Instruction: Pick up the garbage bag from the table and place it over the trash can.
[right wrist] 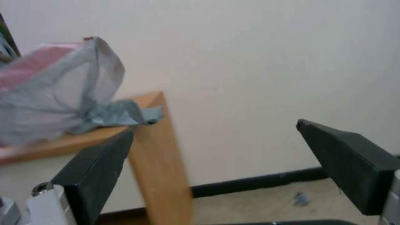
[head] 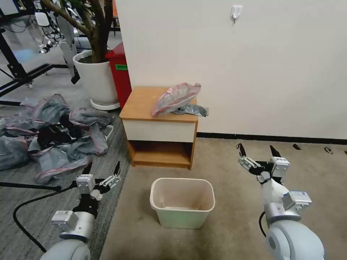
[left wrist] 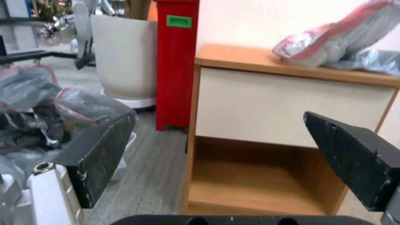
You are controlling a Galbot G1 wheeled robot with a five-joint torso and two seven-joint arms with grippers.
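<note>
Two grippers hang low over the floor in the head view, nearer than the desk (head: 144, 104); the left gripper (head: 102, 169) is near left, beside a heap of grey-pink bags (head: 54, 133), its jaws apart and holding nothing; the right gripper (head: 258, 151) is near right over beige carpet, its jaws also apart and empty; the garbage bag (head: 176, 99) lies crumpled on the desk's far right part, one grey end hanging past the right edge; the trash can (head: 182, 204) stands upright on the floor just in front of the desk, between the two arms; a red bin (head: 121, 72) and white plant pot (head: 95, 79) stand at far left.

In the left wrist view, the open jaws frame the desk's white drawer front (left wrist: 287, 106) and open shelf (left wrist: 254, 184).

In the right wrist view, the open jaws frame the desk's right corner and the wall (right wrist: 271, 62).
</note>
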